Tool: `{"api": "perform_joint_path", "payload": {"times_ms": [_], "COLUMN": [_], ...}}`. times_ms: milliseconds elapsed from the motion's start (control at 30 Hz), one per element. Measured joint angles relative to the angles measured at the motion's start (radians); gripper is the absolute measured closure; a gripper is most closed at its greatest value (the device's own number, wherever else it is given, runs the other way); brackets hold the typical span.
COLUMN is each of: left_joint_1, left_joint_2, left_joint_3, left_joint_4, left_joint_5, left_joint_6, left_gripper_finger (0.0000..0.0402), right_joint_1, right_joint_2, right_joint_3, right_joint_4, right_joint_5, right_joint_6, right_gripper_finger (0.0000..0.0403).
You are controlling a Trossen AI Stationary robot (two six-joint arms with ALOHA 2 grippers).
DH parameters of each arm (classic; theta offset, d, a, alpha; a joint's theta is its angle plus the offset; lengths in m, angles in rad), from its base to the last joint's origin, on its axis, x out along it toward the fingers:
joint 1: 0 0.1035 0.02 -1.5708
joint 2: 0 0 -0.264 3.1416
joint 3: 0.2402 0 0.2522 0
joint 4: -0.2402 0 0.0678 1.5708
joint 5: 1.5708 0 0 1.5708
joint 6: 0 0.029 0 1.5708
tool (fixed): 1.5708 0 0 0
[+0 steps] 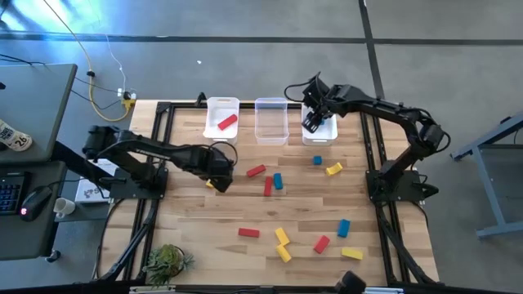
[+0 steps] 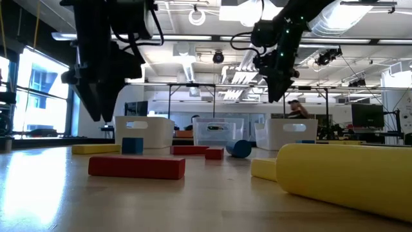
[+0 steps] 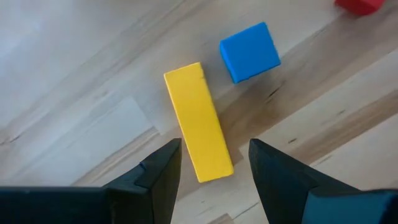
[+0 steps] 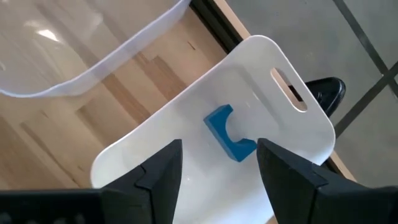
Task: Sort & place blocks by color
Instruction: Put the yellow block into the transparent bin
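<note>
The left gripper is held released over a yellow block near the bench's left edge, while the right gripper, also released and empty, is poised over the white bin at the far edge, where a blue block lies.

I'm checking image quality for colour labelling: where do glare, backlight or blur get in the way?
High view: blue-white glare streaks the floor at upper left. Low view: bright windows and ceiling lights silhouette both arms, and the near yellow cylinder block is blurred. Left wrist view: evenly lit, the yellow rectangular bar block is sharp.
</note>
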Motion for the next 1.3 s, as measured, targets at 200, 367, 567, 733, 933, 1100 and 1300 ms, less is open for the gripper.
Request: {"api": "perform_joint_path", "payload": {"times_ms": [200,367,567,733,933,1100,1300], "left_joint_1": [0.021,0.035,0.046,0.048,0.048,0.048,0.056], "left_joint_2": [0.041,0.073,0.101,0.12,0.17,0.216,0.261], "left_joint_3": [0.0,0.0,0.0,0.0,0.001,0.001,0.006], "left_joint_4": [0.001,0.004,0.018,0.005,0.017,0.019,0.015], "left_joint_5": [0.026,0.027,0.031,0.029,0.032,0.033,0.032], "left_joint_6": [-0.018,-0.041,-0.045,-0.063,-0.064,-0.07,-0.069], "left_gripper_finger": [0.0227,0.0227,0.0227,0.0227,0.0227,0.0227,0.0227], "right_joint_1": [0.029,0.045,0.049,0.049,0.049,0.049,0.049], "right_joint_2": [0.0,0.0,0.0,0.0,0.0,0.0,0.0], "right_joint_3": [0.0,0.0,0.0,0.0,0.0,0.0,0.0], "right_joint_4": [-0.007,-0.015,-0.015,-0.02,-0.02,-0.02,-0.02], "right_joint_5": [0.0,0.0,0.001,0.001,0.001,0.001,0.001], "right_joint_6": [0.0,0.0,0.0,0.0,0.0,0.0,0.0], "right_gripper_finger": [0.0208,0.0208,0.0208,0.0208,0.0208,0.0208,0.0208]}}
